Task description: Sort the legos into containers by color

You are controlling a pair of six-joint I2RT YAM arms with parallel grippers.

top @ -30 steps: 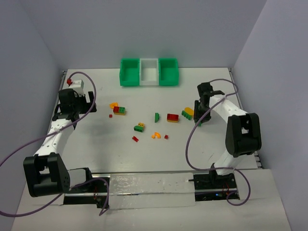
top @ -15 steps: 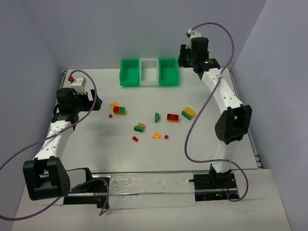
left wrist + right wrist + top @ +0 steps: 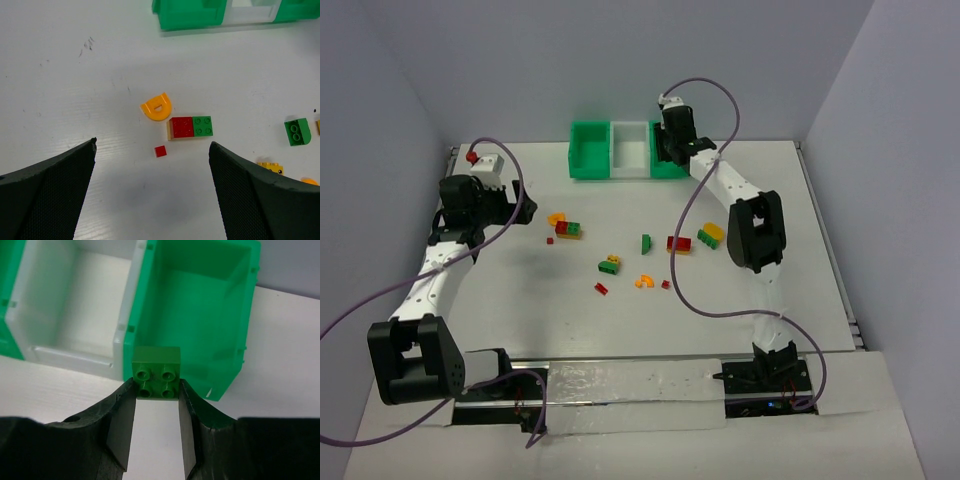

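My right gripper (image 3: 156, 390) is shut on a small green brick (image 3: 156, 372), studs facing the camera. It hangs over the right green bin (image 3: 195, 305) of the containers, beside the white bin (image 3: 75, 300). From above, that gripper (image 3: 665, 152) covers part of the right bin. Several legos lie mid-table: an orange half-round (image 3: 557, 217), a red-green brick (image 3: 569, 229), a red brick (image 3: 678, 244) and a green curved piece (image 3: 646, 243). My left gripper (image 3: 152, 167) is open, above the table near a small red tile (image 3: 160, 151).
The left green bin (image 3: 588, 150) and the white bin (image 3: 630, 148) stand at the back, near the wall. More pieces lie nearer the front: a yellow-green brick (image 3: 610, 264), an orange arch (image 3: 644, 282) and a red bit (image 3: 601, 288). Cables loop from both arms.
My right arm has risen from the table's right side and swung back and left to the right green bin, with the green brick in it. The left arm shifted slightly back.
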